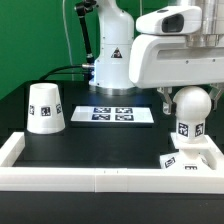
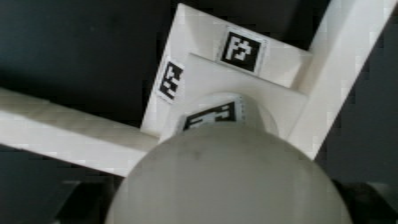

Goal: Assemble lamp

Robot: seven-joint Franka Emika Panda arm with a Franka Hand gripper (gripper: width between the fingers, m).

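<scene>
The round white bulb (image 1: pixel 189 104) stands upright with its tagged stem (image 1: pixel 185 130) pointing down over the flat square base (image 1: pixel 190 156), which lies in the front corner at the exterior view's right. I cannot tell whether the stem touches the base. My gripper (image 1: pixel 188 98) comes from above and is shut on the bulb, with a dark finger (image 1: pixel 165 99) at its side. In the wrist view the bulb (image 2: pixel 222 175) fills the space between my fingers (image 2: pixel 86 196), and the stem (image 2: pixel 212 115) points at the base (image 2: pixel 267 70). The cup-shaped shade (image 1: pixel 45 107) stands mouth down at the exterior view's left.
The marker board (image 1: pixel 120 115) lies flat mid-table in front of the arm's pedestal (image 1: pixel 110 65). A low white wall (image 1: pixel 100 179) runs along the front edge and up the left side (image 1: pixel 12 148). It also shows in the wrist view (image 2: pixel 63 128).
</scene>
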